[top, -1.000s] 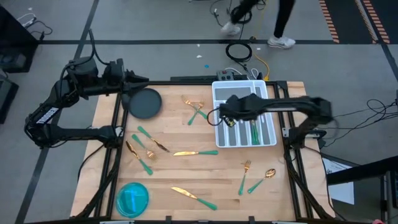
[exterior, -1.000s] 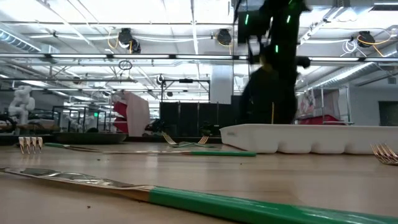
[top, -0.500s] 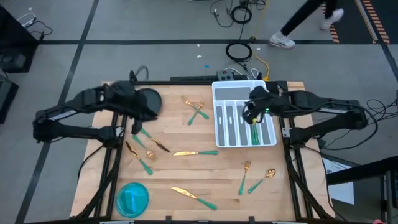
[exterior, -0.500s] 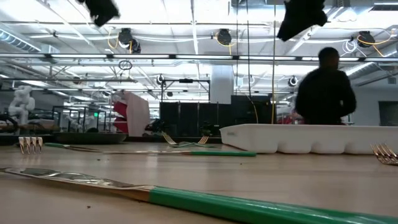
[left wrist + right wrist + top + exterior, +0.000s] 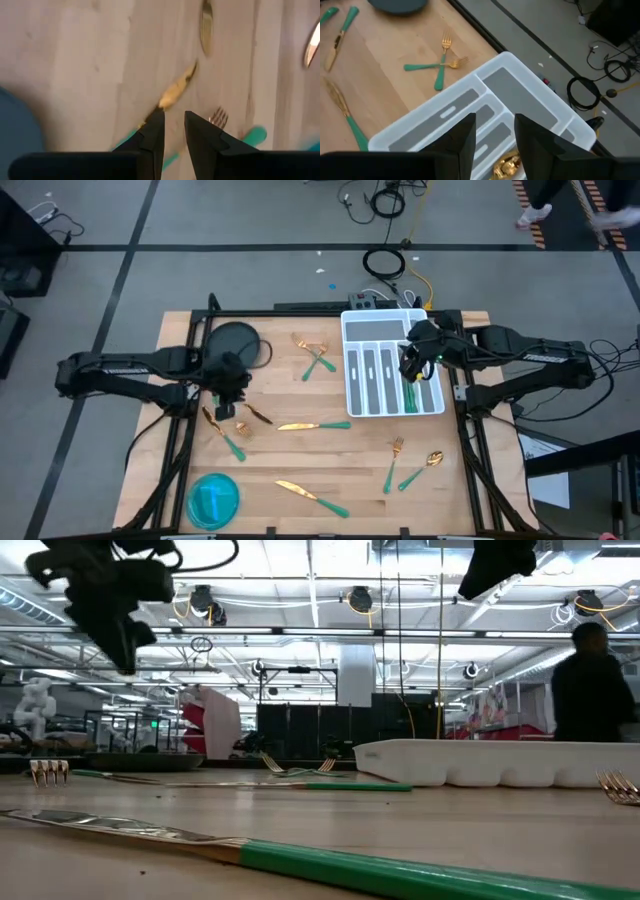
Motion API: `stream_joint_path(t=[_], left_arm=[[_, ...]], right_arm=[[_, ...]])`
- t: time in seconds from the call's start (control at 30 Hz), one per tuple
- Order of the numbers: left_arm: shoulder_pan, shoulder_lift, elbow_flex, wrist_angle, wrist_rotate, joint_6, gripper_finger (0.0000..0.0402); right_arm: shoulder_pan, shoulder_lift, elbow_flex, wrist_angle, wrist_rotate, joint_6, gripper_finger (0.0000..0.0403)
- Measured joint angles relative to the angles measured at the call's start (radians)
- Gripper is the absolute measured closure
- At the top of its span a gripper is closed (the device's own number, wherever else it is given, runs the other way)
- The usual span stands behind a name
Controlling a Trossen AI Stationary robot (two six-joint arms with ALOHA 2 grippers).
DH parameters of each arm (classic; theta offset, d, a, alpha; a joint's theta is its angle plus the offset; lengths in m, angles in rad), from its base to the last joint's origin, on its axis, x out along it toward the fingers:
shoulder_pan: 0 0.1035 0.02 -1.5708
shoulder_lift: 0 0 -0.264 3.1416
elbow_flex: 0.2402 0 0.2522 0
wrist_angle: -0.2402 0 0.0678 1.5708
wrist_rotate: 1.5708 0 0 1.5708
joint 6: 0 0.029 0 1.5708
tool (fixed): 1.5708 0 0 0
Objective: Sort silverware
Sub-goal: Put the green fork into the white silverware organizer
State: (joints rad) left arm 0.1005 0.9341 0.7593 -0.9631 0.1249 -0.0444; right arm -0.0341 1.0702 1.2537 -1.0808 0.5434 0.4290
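Silverware with gold heads and green handles lies scattered on the wooden table: a cluster at the left, two crossed forks, a knife, a fork beside a spoon, and a knife near the front. My left gripper hangs open just above the left cluster, pointing steeply down; in the left wrist view a gold fork head lies past its fingertips. My right gripper is open above the white slotted tray, which holds a green-handled piece.
A dark round plate sits at the far left of the table and a blue round dish at the near left corner. Cables lie on the floor beyond the far edge. A person stands in the room behind.
My left gripper has swung from the far left corner, over the dark plate, toward the near edge and down to the left cluster, tipping from near level to steeply down. My right gripper has risen and drawn toward the table's right edge over the tray.
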Motion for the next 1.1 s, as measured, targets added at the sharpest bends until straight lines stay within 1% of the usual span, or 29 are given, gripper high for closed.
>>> stream_joint_path(t=[0.1, 0.27, 0.47, 0.7, 0.9, 0.97, 1.03, 1.1], left_arm=[[-0.058, 0.022, -0.009, 0.017, -0.004, -0.002, 0.0320], [-0.170, 0.085, -0.009, 0.014, -0.012, -0.003, 0.0320], [-0.283, 0.197, -0.009, 0.011, -0.054, -0.025, 0.0320], [-0.337, 0.313, -0.015, 0.012, -0.076, -0.029, 0.0320], [-0.344, 0.332, -0.013, 0.006, -0.091, -0.052, 0.0320], [-0.347, 0.332, 0.005, -0.049, -0.147, -0.100, 0.0320], [-0.352, 0.335, 0.029, -0.179, -0.220, -0.184, 0.0320], [-0.352, 0.342, 0.033, -0.312, -0.259, -0.273, 0.0320]], right_arm=[[0.000, 0.000, 0.000, -0.023, -0.014, -0.011, 0.0275], [0.006, 0.000, 0.000, -0.024, -0.095, -0.076, 0.0275], [0.029, -0.008, 0.000, -0.023, -0.132, -0.114, 0.0275], [0.050, -0.065, 0.000, -0.024, -0.132, -0.145, 0.0275], [0.050, -0.130, 0.000, -0.024, -0.131, -0.145, 0.0275], [0.050, -0.147, 0.000, -0.024, -0.131, -0.144, 0.0275], [0.050, -0.163, 0.000, -0.025, -0.131, -0.144, 0.0275], [0.049, -0.177, 0.000, -0.025, -0.131, -0.149, 0.0275]])
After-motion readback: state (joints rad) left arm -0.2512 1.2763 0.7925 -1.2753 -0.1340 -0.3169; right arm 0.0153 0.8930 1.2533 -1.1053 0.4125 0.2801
